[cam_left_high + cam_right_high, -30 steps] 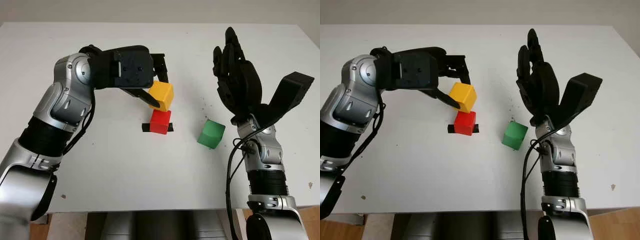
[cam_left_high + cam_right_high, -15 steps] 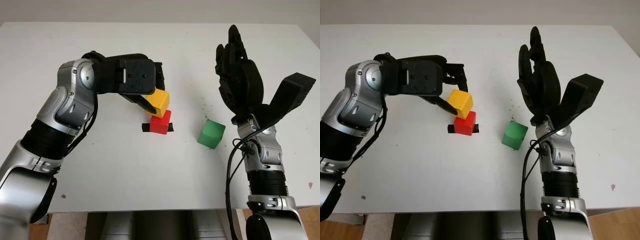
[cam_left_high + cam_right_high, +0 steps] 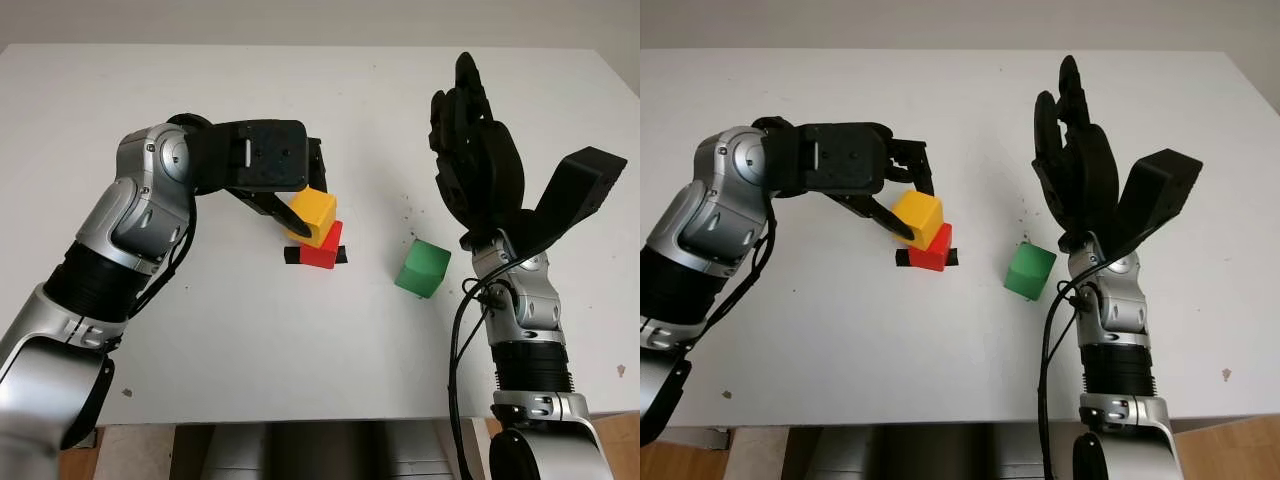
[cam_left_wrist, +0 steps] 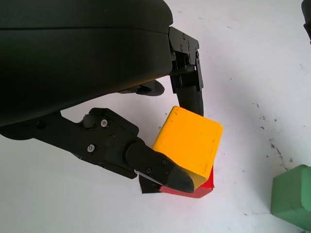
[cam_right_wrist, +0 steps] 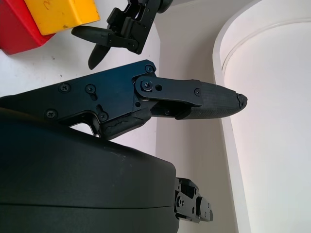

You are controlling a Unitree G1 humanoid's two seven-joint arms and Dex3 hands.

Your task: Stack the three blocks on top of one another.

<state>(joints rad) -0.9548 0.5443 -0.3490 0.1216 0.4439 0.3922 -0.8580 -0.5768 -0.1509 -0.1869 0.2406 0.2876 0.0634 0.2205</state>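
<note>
Blocks: three (yellow block [image 3: 314, 213] held by left robot hand [image 3: 290, 195] on red block [image 3: 322, 250]).

Lab-like setup: bare white table [image 3: 300, 340], toy blocks [image 3: 422, 268]

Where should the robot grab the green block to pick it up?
Probably by two opposite upright sides of the green cube-shaped block, coming down from above. It sits alone on the white table, so its flat sides are free, and the open right hand is raised beside it.
</note>
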